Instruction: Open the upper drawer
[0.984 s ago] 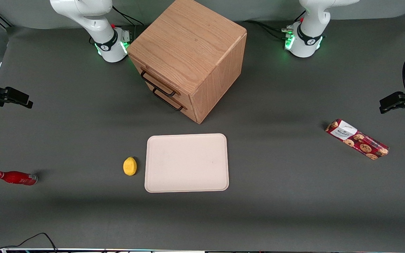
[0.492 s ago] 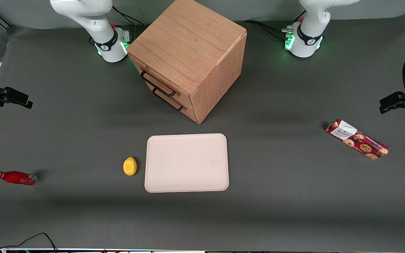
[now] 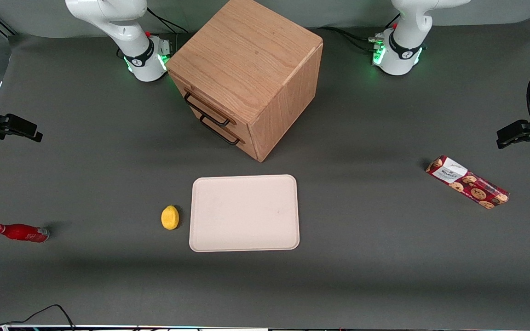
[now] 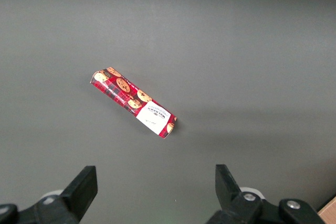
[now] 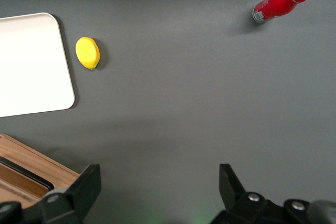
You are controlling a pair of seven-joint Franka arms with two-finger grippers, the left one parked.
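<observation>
Approach step: gripper [image 5: 157,192] spread, empty, high above table; upper drawer [image 3: 207,109] shut. Next: reach its handle [image 3: 206,111].

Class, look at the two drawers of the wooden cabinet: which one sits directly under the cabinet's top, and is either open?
The upper drawer, with the higher black handle; the lower drawer sits beneath it. Both are shut. The gripper, open, hangs high above the table, touching nothing.
</observation>
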